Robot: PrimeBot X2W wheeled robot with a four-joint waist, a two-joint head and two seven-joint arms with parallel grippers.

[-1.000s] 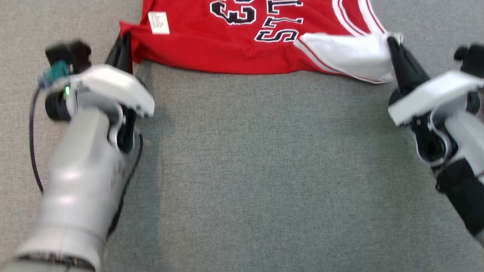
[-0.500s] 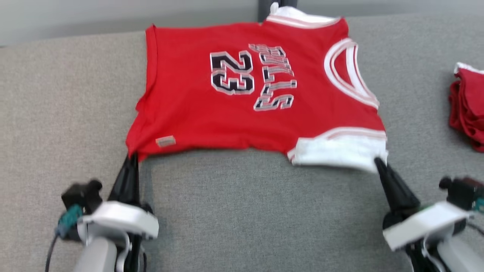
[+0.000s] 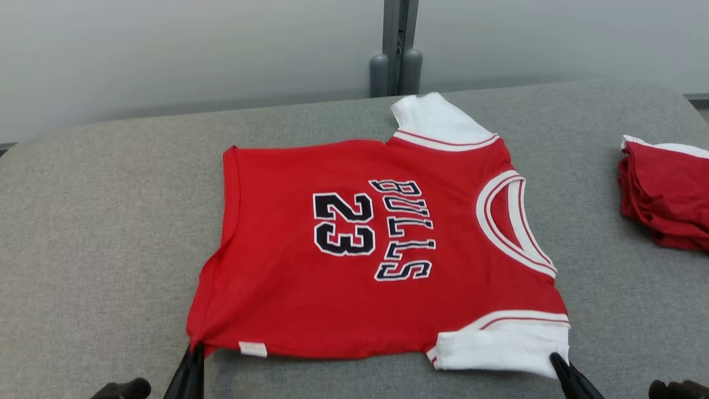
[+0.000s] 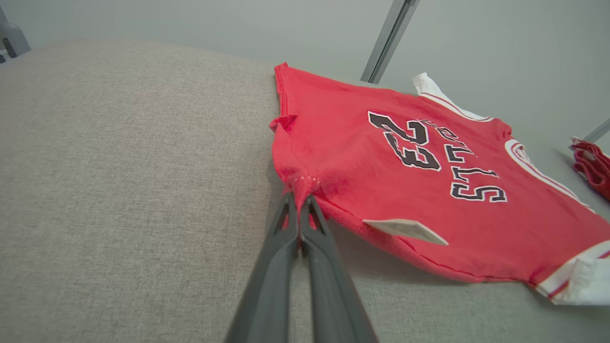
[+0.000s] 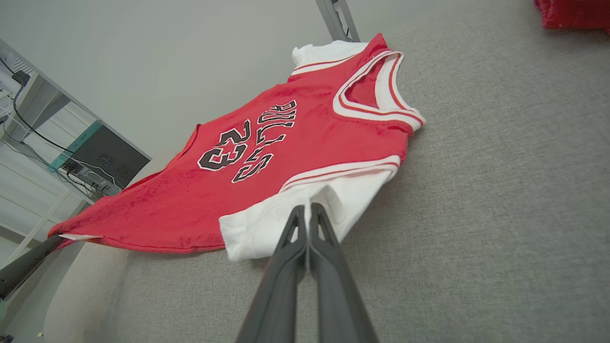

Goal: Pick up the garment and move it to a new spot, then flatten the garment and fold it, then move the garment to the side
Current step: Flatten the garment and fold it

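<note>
**On the grey table: jersey spread out, both near corners pinched**

At the centre of the head view I find the jersey [image 3: 360,249] lying print-up on the table [image 3: 99,221]. It is red with white trim, and its number and lettering are turned sideways. The collar [image 3: 512,221] sits at 3 o'clock and the hem [image 3: 228,199] at 9 o'clock. A far sleeve [image 3: 432,119] points to 12 o'clock. A near sleeve [image 3: 498,346] lies at 5 o'clock.

The left gripper [image 3: 194,352] enters at 7 o'clock. Its jaws are closed on the jersey's near hem corner, and in the left wrist view I see red cloth bunched between the tips. A white label [image 3: 252,349] hangs just beside that corner.

The right gripper [image 3: 554,359] enters at 5 o'clock. Its jaws are closed on the near sleeve's outer edge, and the right wrist view shows white cloth pinched at the tips.

Both wrist views show the near edge raised off the table, with shadow beneath it. The far part lies flat.

A red pile [image 3: 664,199] sits at 3 o'clock, well apart from the jersey. A grey post [image 3: 396,55] stands at 12 o'clock behind the table.
</note>
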